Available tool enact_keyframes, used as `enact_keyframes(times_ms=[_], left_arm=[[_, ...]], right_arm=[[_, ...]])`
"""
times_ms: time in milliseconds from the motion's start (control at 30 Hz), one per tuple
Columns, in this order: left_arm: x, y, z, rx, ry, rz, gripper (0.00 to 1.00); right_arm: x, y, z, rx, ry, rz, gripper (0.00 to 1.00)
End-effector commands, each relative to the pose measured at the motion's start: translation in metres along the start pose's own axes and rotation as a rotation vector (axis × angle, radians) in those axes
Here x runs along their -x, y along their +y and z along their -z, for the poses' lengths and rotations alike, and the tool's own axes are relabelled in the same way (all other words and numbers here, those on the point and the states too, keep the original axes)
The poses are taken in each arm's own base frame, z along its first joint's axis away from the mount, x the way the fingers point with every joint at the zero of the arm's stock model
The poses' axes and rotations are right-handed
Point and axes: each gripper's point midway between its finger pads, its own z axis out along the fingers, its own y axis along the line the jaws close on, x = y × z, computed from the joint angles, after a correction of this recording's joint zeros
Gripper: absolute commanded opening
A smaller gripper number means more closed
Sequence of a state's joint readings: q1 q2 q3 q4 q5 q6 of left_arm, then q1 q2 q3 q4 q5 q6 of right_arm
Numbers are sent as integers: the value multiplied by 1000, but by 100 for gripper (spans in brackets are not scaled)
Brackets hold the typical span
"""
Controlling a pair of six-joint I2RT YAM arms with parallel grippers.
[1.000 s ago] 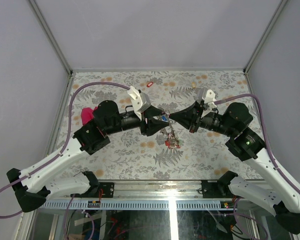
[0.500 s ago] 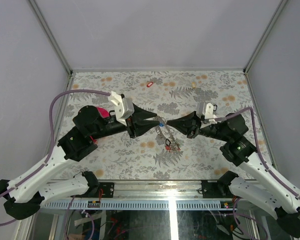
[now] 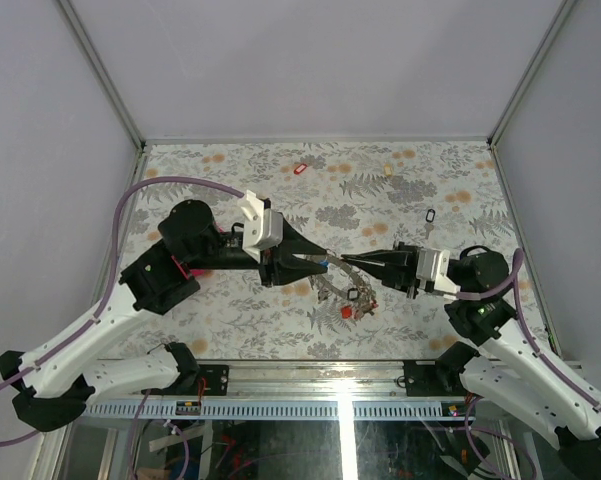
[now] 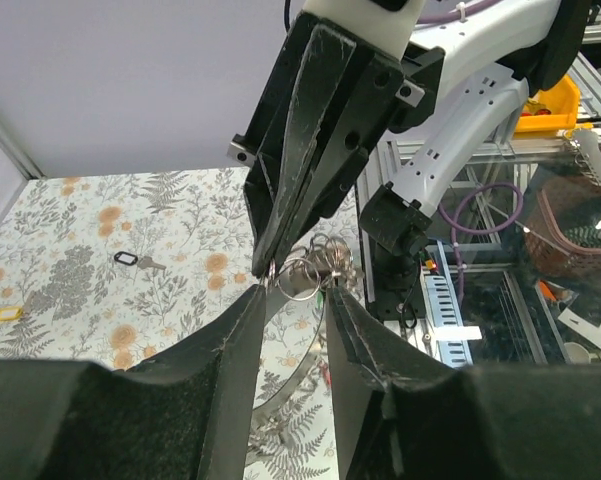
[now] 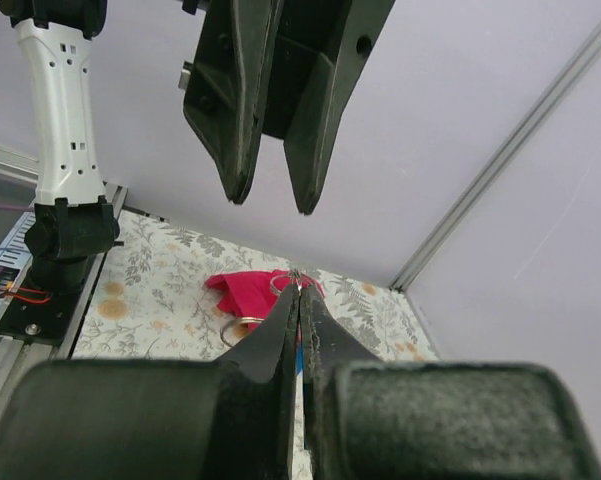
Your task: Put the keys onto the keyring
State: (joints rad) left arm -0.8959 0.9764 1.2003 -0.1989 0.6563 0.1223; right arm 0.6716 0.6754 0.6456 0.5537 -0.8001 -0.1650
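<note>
- The right hand (image 3: 353,264) was pinched shut on what looked like the thin wire of the keyring (image 3: 330,285). The ring dangled just above the table (image 3: 230,320), near its middle, with the threaded keys (image 3: 348,302) bunched low.
- The left hand (image 3: 318,262) faced it tip to tip along a left-to-right line, its fingers parted and the ring's wire between them.
- Loose keys lay beyond both hands: a black-tagged key (image 3: 428,215) toward the right edge, and a red-tagged key (image 3: 300,169) and a cream-tagged key (image 3: 388,171) by the far edge.
- To my eye the free left hand would have to turn toward the far edge, where the red one lay nearest it.
</note>
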Motion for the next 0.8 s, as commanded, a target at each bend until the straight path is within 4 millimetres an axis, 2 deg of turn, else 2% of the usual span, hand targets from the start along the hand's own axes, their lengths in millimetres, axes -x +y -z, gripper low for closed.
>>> enact_keyframes(times_ms=[0, 267, 767], left_arm=[[15, -9, 1, -53, -20, -49, 31], [15, -4, -2, -43, -20, -60, 28], [14, 11, -5, 29, -38, -71, 33]], right_arm=[[46, -7, -2, -5, -133, 149, 0], [56, -7, -4, -3, -165, 94, 0], [57, -15, -12, -19, -164, -63, 0]])
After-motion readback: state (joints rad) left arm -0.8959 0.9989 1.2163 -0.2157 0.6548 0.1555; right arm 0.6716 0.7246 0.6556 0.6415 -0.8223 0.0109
